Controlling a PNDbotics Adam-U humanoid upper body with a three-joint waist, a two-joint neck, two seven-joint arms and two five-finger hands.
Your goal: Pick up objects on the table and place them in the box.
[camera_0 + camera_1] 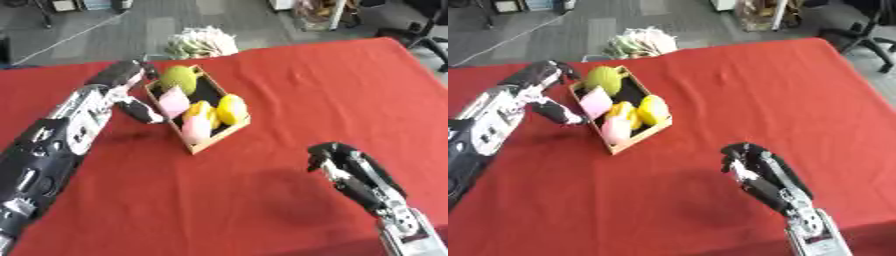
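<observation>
Fingers of the left hand [131, 82] curl in a loose arc beside the left wall of the box [213, 140], the upper ones bent toward the green fruit [178, 78] at the box's far end and the thumb stretched along the wall near the pink packet [173, 101]; whether any fingertip touches the fruit or the box I cannot tell, and nothing is held. Behind it the black and silver left arm runs down to the lower left corner. The box, a shallow wooden tray with a dark inside, lies askew on the red tablecloth [332, 90] and holds the green fruit, the pink packet, a second pink packet [195, 130] nearer the front, and two yellow fruits [231, 109] side by side. Well apart, near the lower right, the right hand [754, 170] hangs above the cloth with its fingers half curled and empty. Beyond the table's far edge a pale bundle [201, 42] sits on the floor.
</observation>
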